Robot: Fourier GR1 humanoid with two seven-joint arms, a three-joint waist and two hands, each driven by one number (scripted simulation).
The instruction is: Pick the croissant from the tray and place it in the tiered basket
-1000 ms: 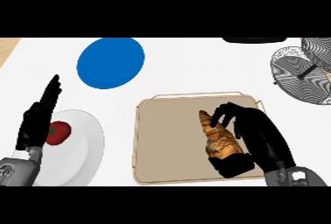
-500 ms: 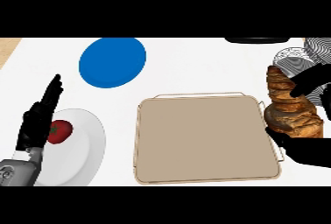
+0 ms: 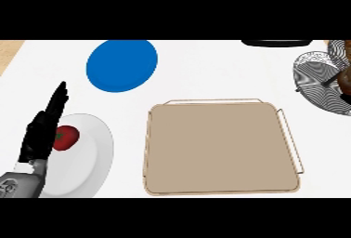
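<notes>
- left hand (image 3: 42,132) at the lower left edge, forearm coming up from the bottom; fingers straight, together, pointing up the view; holds nothing, resting over the left rim of the white plate (image 3: 93,158)
- white plate sits on the counter (image 3: 205,69) at lower left; a red tomato (image 3: 65,138) with a green stem lies on it, just beside the hand's right side
- tray (image 3: 219,148) in the centre, tan with a thin wire rim, a handle loop on the far side and one on the right; its surface is bare, croissant not on it
- blue plate (image 3: 122,64) further back, left of centre, well apart from the tray and from the white plate
- tiered basket (image 3: 319,86) at the far right edge, wire mesh, partly cut off by the frame
- croissant (image 3: 338,51) shows only as a brown sliver at the right edge, over the basket's upper part; the visible piece runs roughly up-down the view, but too little shows to call its long axis or which way the tips point
- right hand (image 3: 341,80): only a dark bit shows at the right edge by the basket, below the croissant; can't tell how its fingers stand or whether they have hold of the croissant
- a dark object (image 3: 276,42) sits at the far edge, right of centre, cut by the top; can't tell what it is
</notes>
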